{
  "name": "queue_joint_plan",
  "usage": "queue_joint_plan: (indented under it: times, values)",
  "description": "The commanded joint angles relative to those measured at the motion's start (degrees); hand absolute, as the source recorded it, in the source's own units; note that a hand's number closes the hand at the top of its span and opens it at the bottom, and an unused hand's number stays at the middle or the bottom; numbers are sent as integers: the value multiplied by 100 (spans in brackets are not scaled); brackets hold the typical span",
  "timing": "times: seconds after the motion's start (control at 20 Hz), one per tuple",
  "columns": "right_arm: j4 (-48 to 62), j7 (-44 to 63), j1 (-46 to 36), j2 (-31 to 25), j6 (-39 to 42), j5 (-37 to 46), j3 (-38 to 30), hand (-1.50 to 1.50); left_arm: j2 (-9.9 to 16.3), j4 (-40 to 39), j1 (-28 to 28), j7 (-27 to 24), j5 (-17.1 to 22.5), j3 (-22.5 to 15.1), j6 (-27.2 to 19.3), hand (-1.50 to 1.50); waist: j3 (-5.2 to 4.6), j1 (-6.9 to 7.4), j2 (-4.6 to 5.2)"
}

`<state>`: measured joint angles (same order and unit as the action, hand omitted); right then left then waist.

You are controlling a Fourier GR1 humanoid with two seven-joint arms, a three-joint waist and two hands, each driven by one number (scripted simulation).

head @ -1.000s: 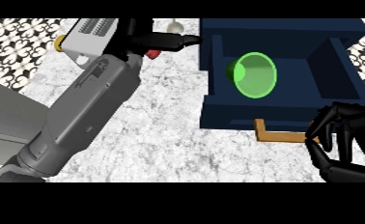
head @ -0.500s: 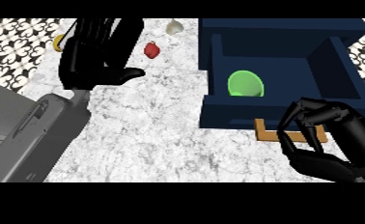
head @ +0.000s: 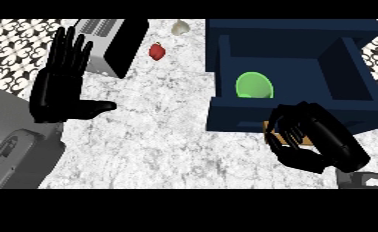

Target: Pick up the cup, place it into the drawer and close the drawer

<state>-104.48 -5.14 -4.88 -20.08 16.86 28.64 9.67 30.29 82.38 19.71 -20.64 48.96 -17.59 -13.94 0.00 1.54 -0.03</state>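
Head view: marble counter, cup inside drawer.

Counter: white marbled stone counter top, seen from steeply above.
Drawer: dark blue box-shaped drawer, pulled open at the right.
Cup: bright green cup lies inside the drawer, close to its front wall.
Handle: tan wooden handle on the drawer's front, mostly hidden.
Right hand: black right hand, fingers curled round the handle.
Left hand: black left hand, flat at the left edge, fingers straight, thumb out.
Other things: small red pepper-like object; pale garlic-like bulb; grey and black appliance at the back.
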Motion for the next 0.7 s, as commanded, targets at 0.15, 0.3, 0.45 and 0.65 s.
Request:
queue_joint_plan:
  times: [0.15,0.3,0.45,0.65]
  values:
    - [1799,-554,-634,419,-853,1175,412,-150,445,587,-1181,-77,109,489,697,-150,3,8,4]
    - [2703,-821,-949,499,-1007,1405,358,-150,150,228,-989,-122,-33,632,843,-150,2,-76,16]
    - [2796,-555,-1169,615,-950,1802,549,-150,132,260,-1096,-7,-90,861,1004,-150,1,-108,6]
    - [4375,-1136,-1904,724,-1172,1799,182,-150,187,433,-1255,100,-125,1075,1163,-150,3,-76,16]
